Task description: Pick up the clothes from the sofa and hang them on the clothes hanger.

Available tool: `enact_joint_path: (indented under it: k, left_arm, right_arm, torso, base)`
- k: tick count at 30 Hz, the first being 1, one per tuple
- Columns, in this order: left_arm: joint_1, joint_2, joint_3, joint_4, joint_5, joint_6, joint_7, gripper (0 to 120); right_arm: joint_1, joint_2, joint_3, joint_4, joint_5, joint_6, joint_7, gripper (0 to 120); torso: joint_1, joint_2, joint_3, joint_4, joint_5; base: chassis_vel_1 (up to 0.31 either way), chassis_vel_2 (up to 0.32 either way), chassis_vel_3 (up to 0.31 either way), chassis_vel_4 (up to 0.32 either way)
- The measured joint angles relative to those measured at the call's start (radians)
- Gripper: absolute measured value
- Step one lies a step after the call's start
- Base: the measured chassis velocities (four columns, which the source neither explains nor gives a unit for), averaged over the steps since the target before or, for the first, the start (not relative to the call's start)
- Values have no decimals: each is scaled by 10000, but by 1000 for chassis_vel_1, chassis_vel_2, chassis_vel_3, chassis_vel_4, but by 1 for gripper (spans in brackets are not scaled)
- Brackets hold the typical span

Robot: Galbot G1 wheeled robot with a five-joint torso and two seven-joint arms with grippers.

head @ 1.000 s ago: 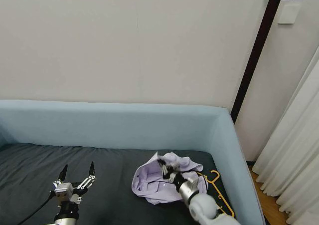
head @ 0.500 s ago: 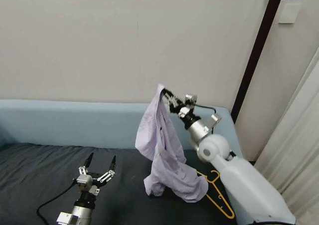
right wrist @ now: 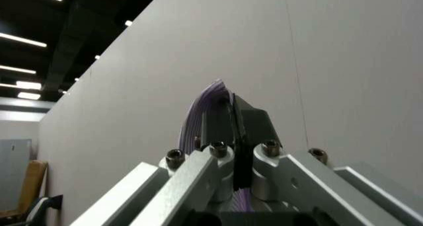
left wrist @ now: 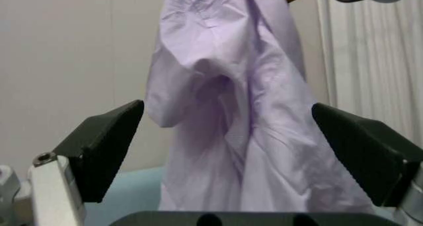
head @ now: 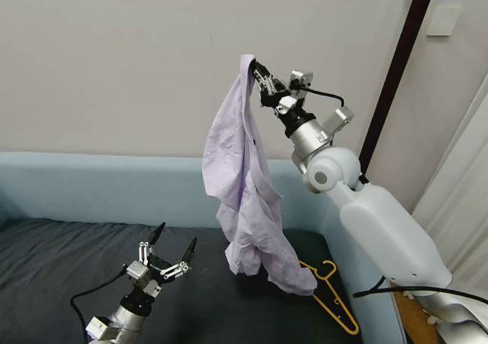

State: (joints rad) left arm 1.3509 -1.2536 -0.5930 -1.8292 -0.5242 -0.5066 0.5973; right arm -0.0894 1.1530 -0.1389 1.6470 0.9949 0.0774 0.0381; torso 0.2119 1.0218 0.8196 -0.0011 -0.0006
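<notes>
Right gripper, clamped on the shirt, has hoisted it from the sofa, apparently clear, so pickup done; left gripper waits below, spread open.

Right tool held high, pinched closed; left tool low, spread wide.

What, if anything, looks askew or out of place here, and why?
The lilac shirt dangles bunched and twisted from the raised right end effector, pinched at one edge. The yellow hanger lies flat on the sofa seat beside the shirt's lower end. The left end effector hovers open over the seat.
</notes>
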Motion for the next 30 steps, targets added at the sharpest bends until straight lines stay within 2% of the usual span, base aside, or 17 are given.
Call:
enact_joint_path:
  k: [7,12,14,15,16,20,21,24,30]
  left_arm:
    - [-228,341,441,76,-321,173,393,100]
    - [-313,151,1203,273,-274,397,-254,100]
    - [-383,-197,1777,468,251,565,-1045,100]
    - [-477,-631,2264,757,986,715,-1936,100]
    - [-477,-631,2264,757,986,715,-1936,100]
    - [-697,-1626,3128,1644,2406,869,-3879,100]
    - [-697,-1626,3128,1644,2406,869,-3879,100]
    - [-962,-2256,3557,2293,3039,854,-4942,100]
    - [-1699,-2796,3955,3111,3136,540,-5275,98]
  right_arm:
    - [378,4,-54,-112,47,-84,271,0]
    - [288,-41,-155,-165,23,-92,292,0]
    - [170,-33,-181,-285,-24,-89,299,0]
    - [95,-13,-181,-381,-67,-78,300,0]
    - [95,-13,-181,-381,-67,-78,300,0]
    - [-38,54,-181,-517,-162,-65,234,0]
    - [-38,54,-181,-517,-162,-65,234,0]
    - [-96,130,-206,-553,-205,-60,207,0]
    - [-231,109,-255,-555,-260,-57,184,0]
  torso:
    - [0,0,0,-3,0]
    - [0,0,0,-1,2]
    - [0,-1,1,-2,1]
    - [0,0,0,-2,3]
    - [0,0,0,-2,3]
    - [0,-1,1,-3,2]
    - [0,-1,1,-3,2]
    - [-1,-1,0,0,3]
    - [-1,-1,0,-2,3]
  base:
    - [0,0,0,0]
    - [0,0,0,0]
    - [0,0,0,0]
    - [0,0,0,0]
    - [0,0,0,0]
    - [0,0,0,0]
    - [0,0,0,0]
    - [0,0,0,0]
    - [0,0,0,0]
